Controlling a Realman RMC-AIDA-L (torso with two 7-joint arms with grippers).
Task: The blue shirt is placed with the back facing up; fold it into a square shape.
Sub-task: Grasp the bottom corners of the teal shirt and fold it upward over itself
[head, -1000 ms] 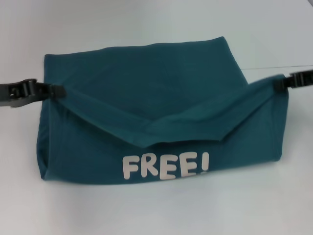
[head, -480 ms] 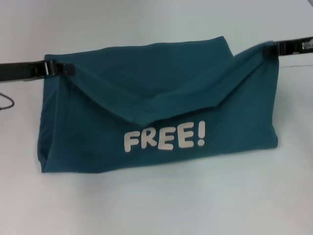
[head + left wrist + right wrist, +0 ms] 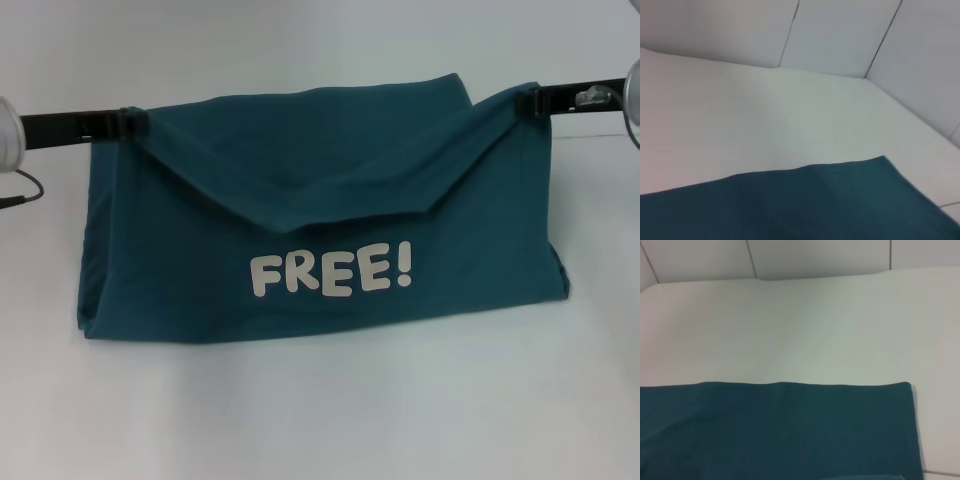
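Observation:
The blue shirt (image 3: 320, 250) lies folded across the white table (image 3: 320, 410) in the head view, with white letters "FREE!" (image 3: 330, 273) on the upturned layer. My left gripper (image 3: 125, 122) is shut on that layer's left corner. At the right corner, my right gripper (image 3: 530, 100) grips the cloth too. Both corners are held near the shirt's far edge, and the layer sags between them. Teal cloth of the shirt fills the lower part of the left wrist view (image 3: 815, 205) and of the right wrist view (image 3: 775, 430); no fingers show there.
A thin dark cable (image 3: 22, 190) loops by the left arm. White wall panels (image 3: 840, 35) rise behind the table's far edge.
Both grippers have carried the gripped corners away from me toward the shirt's far edge. The "FREE!" layer still sags between the grippers and the lettering now sits higher on the cloth.

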